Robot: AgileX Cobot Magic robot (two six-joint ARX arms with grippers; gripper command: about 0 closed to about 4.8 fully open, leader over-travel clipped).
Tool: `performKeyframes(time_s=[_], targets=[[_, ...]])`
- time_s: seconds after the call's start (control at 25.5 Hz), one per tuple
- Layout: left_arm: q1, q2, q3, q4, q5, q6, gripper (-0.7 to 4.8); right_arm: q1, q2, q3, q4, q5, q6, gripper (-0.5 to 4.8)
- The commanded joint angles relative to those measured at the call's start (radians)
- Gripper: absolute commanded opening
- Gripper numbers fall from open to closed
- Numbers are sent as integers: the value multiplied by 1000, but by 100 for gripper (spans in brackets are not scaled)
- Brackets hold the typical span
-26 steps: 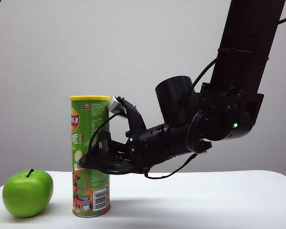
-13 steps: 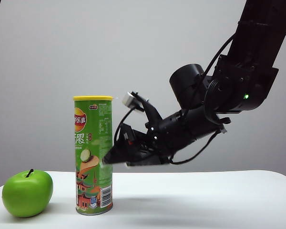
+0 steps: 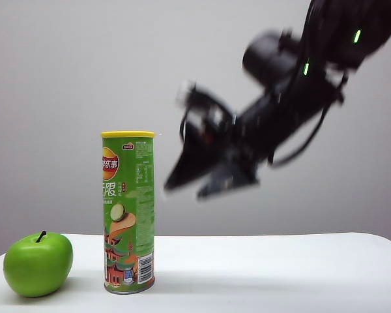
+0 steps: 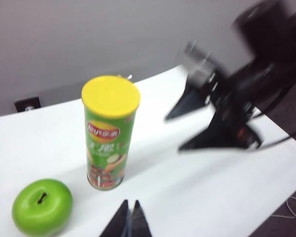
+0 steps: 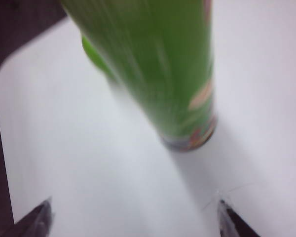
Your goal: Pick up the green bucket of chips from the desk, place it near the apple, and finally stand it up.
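Green bucket of chips (image 3: 128,212) upright, seemingly just beside apple (image 3: 38,264).

I'm looking at a bare test setup, likely a lab: a plain white surface (image 3: 280,267) against a blank grey wall (image 3: 65,78), with a wall socket (image 4: 27,104) behind.

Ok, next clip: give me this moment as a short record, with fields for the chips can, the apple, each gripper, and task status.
chips can: green bucket of chips upright on the desk, yellow lid on top
apple: apple beside the can, small gap between them
right gripper: right gripper open, empty, in the air off the can, blurred
left gripper: left gripper fingertips together, holding nothing, above the desk near the can
task status: can stands near the apple, released
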Motion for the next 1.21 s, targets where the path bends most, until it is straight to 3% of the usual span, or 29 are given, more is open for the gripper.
performKeyframes(time_s=[0.04, 0.16, 0.23, 0.31, 0.51, 0.55, 0.63, 0.67, 0.78, 0.82, 0.86, 1.1, 1.21], targets=[[0, -48, 2, -41, -4, 16, -5, -10, -140, 3, -62, 72, 0, 479], [0, -163, 2, -42, -69, 16, -5, -71, -261, -1, -157, 73, 27, 479], [0, -256, -2, -56, -179, 15, -5, -161, -380, -46, -151, 68, 71, 479], [0, -288, -8, -58, -225, 10, -5, -219, -452, -79, -134, 59, 95, 479], [0, -299, -97, 83, -363, -92, -5, -440, -751, -252, 44, 27, 187, 477], [0, -299, -117, 132, -363, -116, -5, -476, -791, -288, 97, 31, 214, 446], [1, -300, -164, 222, -398, -114, -5, -527, -850, -354, 185, 29, 249, 218], [1, -301, -193, 252, -475, -116, -5, -546, -882, -398, 233, 31, 251, 98], [1, -310, -231, 285, -504, -124, -5, -578, -921, -455, 284, 29, 290, 66], [1, -326, -242, 293, -506, -124, -5, -582, -956, -482, 307, 27, 298, 11], [1, -336, -244, 293, -507, -123, -5, -581, -988, -502, 327, 29, 297, -8], [0, -404, -288, 276, -528, -153, -5, -598, -1339, -660, 392, 212, 310, -8], [1, -404, -330, 326, -531, -176, -5, -598, -1400, -712, 385, 241, 329, -8]])
